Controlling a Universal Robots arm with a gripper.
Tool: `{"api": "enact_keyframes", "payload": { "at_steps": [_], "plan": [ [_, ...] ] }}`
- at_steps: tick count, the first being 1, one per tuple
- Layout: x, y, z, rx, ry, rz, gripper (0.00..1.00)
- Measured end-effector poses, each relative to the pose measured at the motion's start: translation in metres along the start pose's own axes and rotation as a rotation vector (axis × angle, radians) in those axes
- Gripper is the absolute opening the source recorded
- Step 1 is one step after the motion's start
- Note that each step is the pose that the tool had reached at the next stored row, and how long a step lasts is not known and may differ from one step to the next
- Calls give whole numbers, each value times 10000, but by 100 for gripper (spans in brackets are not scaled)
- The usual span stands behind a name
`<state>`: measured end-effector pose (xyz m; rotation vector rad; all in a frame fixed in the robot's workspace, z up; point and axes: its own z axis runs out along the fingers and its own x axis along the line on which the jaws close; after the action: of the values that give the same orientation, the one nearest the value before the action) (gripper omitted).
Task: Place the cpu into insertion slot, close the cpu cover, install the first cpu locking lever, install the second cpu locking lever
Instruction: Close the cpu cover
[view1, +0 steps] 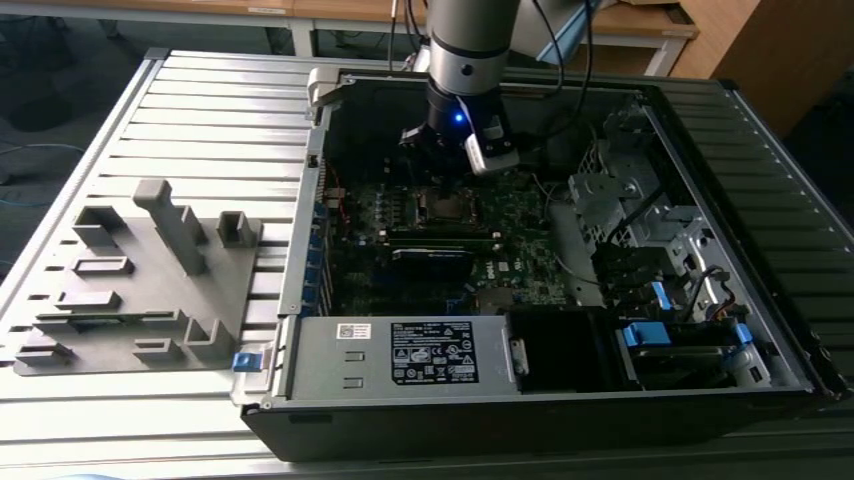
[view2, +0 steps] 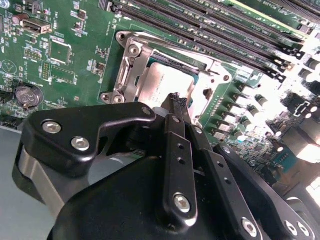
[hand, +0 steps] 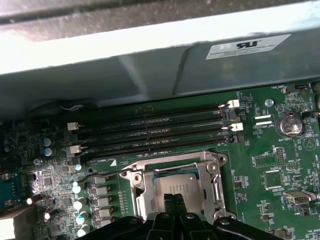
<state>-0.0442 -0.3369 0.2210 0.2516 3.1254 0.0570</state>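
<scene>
Grey cpu (view2: 164, 80), silver cpu cover (view2: 131, 74), green motherboard (view2: 97, 27), black end effector (view2: 176, 101)

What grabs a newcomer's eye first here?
The black hand, large in the second wrist view, points its tip at the grey cpu, framed by the shiny cpu cover. In the exterior view, the arm reaches down into the open computer case on the slatted table.
</scene>
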Motion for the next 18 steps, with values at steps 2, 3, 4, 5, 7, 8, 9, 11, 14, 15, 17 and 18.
{"api": "enact_keyframes", "payload": {
  "at_steps": [2,3,4,5,7,8,9,11,14,15,17,18],
  "plan": [
    [18,-3,0,0,0,0,11],
    [24,-4,0,-1,0,0,11],
    [31,-5,0,0,0,0,11],
    [41,-7,0,-1,1,0,11],
    [71,-12,0,-1,-2,1,11],
    [86,-14,1,-2,-7,1,11],
    [101,-16,2,-4,-15,0,11],
    [108,-19,9,-13,-30,-1,11],
    [108,-25,14,-24,-35,-27,11],
    [110,-30,14,-22,-37,-30,11],
    [118,-43,21,-26,-52,-40,11],
    [125,-50,24,-27,-60,-42,11]
  ]
}}
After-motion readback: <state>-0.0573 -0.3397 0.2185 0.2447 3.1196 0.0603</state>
